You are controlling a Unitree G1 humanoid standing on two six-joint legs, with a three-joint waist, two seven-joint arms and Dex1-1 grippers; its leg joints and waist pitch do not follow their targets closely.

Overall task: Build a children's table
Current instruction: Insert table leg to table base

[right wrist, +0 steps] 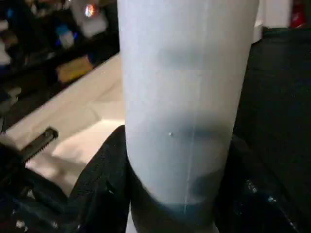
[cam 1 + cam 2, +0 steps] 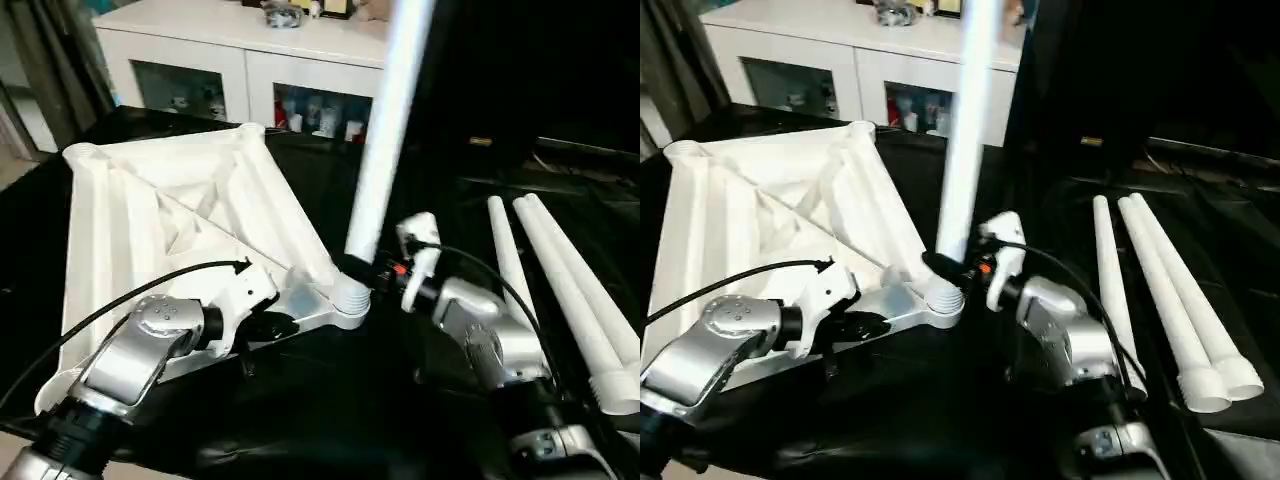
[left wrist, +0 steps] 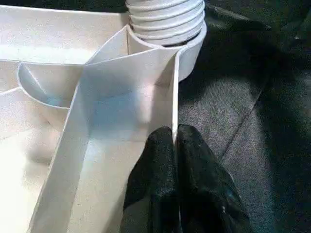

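The tabletop (image 2: 190, 210) lies ribbed side up on the black cloth (image 2: 330, 400), just in front of the cabinet (image 2: 240, 60). My left claw (image 3: 174, 141) is pinched tight on a thin rib (image 3: 172, 92) beside the near corner socket (image 2: 348, 305). My right claw (image 2: 372, 268) stands about half open, its fingers (image 1: 104, 179) clamped round a leg (image 2: 385, 130) just above its threaded end — that leg stands nearly upright in the socket. Three more legs (image 2: 570, 290) lie on the cloth to my right — well apart from the tabletop.
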